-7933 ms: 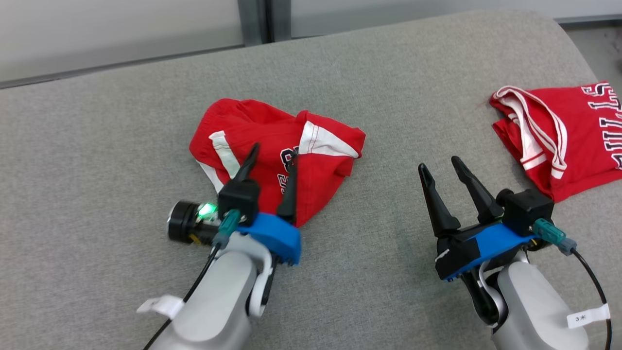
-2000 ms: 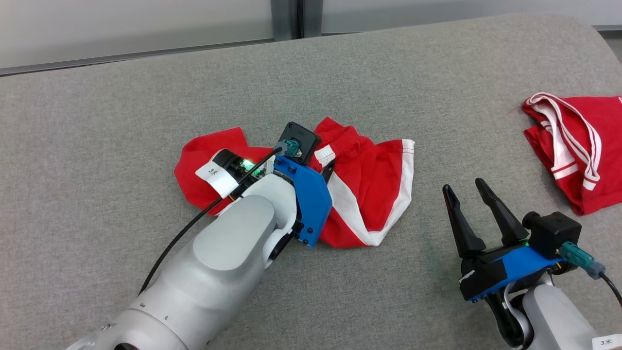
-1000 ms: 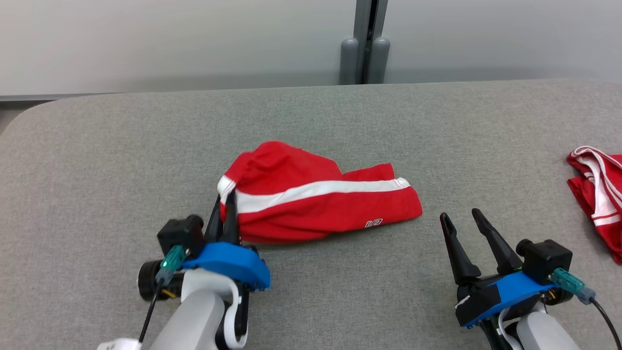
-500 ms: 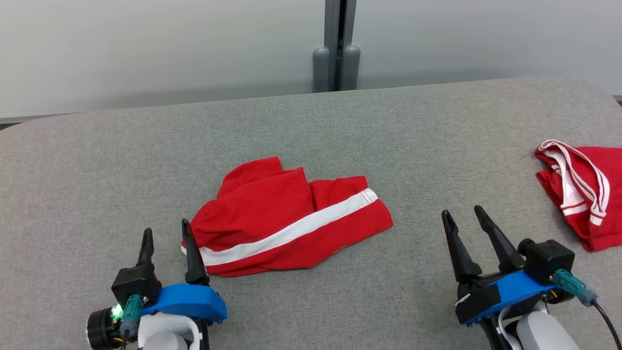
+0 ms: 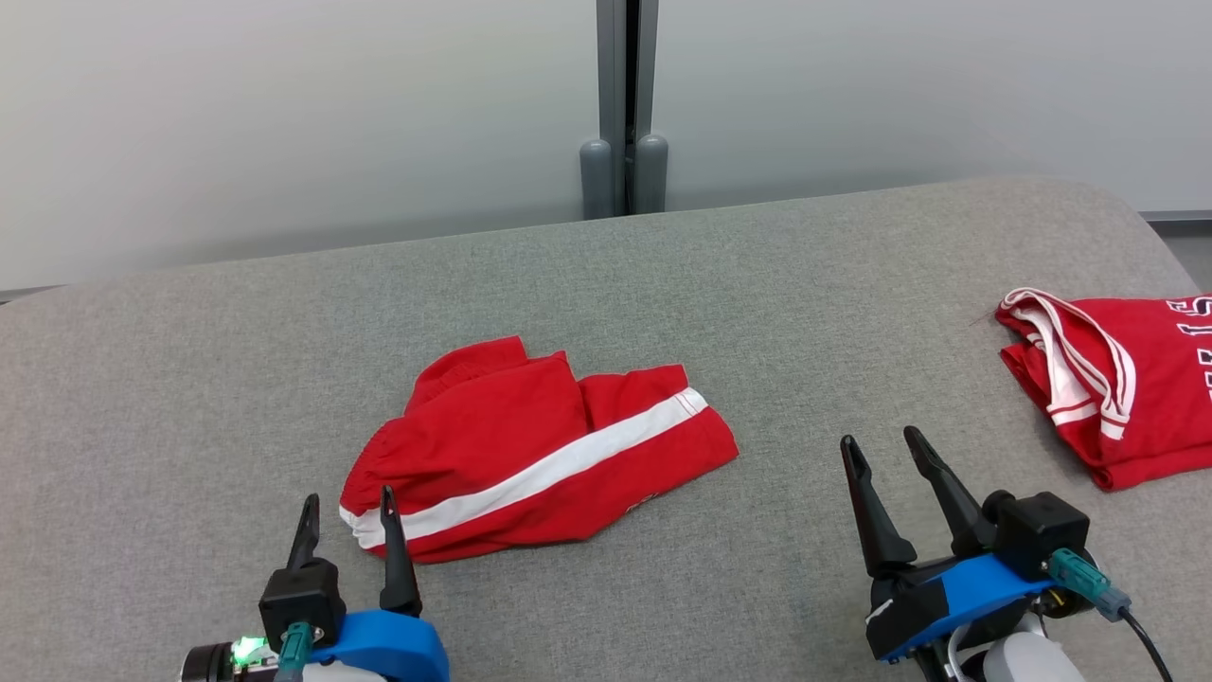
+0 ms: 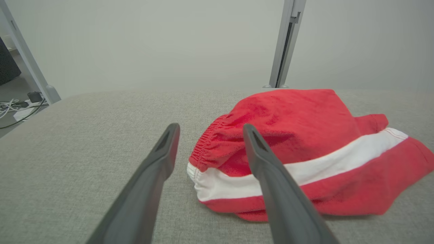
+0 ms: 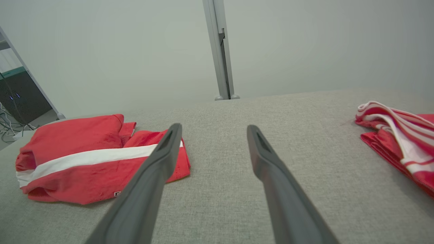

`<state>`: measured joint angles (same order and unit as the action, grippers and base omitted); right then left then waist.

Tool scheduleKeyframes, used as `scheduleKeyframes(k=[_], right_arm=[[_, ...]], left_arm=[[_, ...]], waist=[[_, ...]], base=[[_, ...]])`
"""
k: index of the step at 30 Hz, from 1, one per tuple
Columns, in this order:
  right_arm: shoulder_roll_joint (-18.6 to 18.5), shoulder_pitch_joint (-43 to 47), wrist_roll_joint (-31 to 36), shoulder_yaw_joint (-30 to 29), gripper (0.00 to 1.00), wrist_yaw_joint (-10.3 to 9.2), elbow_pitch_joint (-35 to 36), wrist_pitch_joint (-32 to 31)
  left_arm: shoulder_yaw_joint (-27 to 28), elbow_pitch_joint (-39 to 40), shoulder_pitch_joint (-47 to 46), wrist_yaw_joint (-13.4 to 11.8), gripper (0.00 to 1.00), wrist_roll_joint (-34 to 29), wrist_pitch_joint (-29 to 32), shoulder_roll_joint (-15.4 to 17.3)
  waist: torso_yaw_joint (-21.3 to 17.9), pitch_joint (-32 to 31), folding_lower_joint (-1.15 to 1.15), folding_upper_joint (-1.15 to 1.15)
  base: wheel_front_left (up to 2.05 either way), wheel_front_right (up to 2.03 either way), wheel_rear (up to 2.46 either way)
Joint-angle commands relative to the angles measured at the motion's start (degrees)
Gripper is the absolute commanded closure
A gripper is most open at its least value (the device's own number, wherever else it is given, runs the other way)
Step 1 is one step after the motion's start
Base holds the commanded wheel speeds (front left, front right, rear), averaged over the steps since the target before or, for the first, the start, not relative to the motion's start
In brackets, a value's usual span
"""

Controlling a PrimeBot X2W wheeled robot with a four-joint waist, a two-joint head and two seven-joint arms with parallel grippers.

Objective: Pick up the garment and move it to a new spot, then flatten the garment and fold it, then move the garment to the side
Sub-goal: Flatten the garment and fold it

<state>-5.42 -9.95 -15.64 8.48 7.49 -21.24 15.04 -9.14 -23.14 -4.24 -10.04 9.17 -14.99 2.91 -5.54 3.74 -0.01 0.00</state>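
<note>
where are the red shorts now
Head view: the red shorts lie left of centre on the grey surface, just ahead of the left gripper.

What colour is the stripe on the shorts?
White, on red shorts; clearest in the left wrist view.

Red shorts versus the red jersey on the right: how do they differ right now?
The red shorts lie centrally, by the left gripper; the red jersey lies far right. The shorts carry one broad white stripe; the jersey has thin white trim and lettering. Both are red, rumpled and ungripped.
</note>
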Motion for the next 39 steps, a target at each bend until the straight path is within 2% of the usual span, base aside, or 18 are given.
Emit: scheduleKeyframes(k=[1,8,17,27,34,39], right_arm=[[0.17,0.71,-0.26,0.41,0.00,0.00,-0.67,0.16],[-0.63,-0.05,-1.67,2.40,0.00,0.00,-2.35,0.16],[-6.21,-8.51,-8.91,8.87,0.00,0.00,-7.68,0.16],[-12.31,-19.55,-19.84,21.09,0.00,0.00,-14.83,0.17],[-13.63,-22.54,-24.22,26.30,0.00,0.00,-17.11,0.17],[-14.10,-23.44,-25.35,27.96,0.00,0.00,-17.22,0.17]], left_arm=[[-0.27,-0.59,0.61,0.11,0.00,0.37,-0.25,-0.01],[-0.88,-0.99,-0.07,0.43,0.00,0.74,-0.25,-0.01],[-5.65,-0.34,-2.92,-0.35,0.00,2.17,-0.25,0.00],[-9.24,-0.14,-5.12,-1.88,0.00,3.39,-0.25,-0.01],[-10.26,0.59,-5.98,-2.45,0.00,4.00,-0.24,-0.01],[-10.91,0.92,-6.49,-2.61,0.00,4.39,-0.25,0.00]], waist=[[0.03,-0.29,0.01,0.00],[0.92,0.34,0.01,0.00],[5.35,6.53,0.01,0.00],[10.07,11.51,0.01,0.00],[11.54,12.75,0.01,0.00],[11.68,13.38,0.01,0.00]], base=[[0.00,0.00,0.00],[0.00,0.00,0.00],[0.00,0.00,0.00],[0.00,0.00,0.00],[0.00,0.00,0.00],[0.00,0.00,0.00]])
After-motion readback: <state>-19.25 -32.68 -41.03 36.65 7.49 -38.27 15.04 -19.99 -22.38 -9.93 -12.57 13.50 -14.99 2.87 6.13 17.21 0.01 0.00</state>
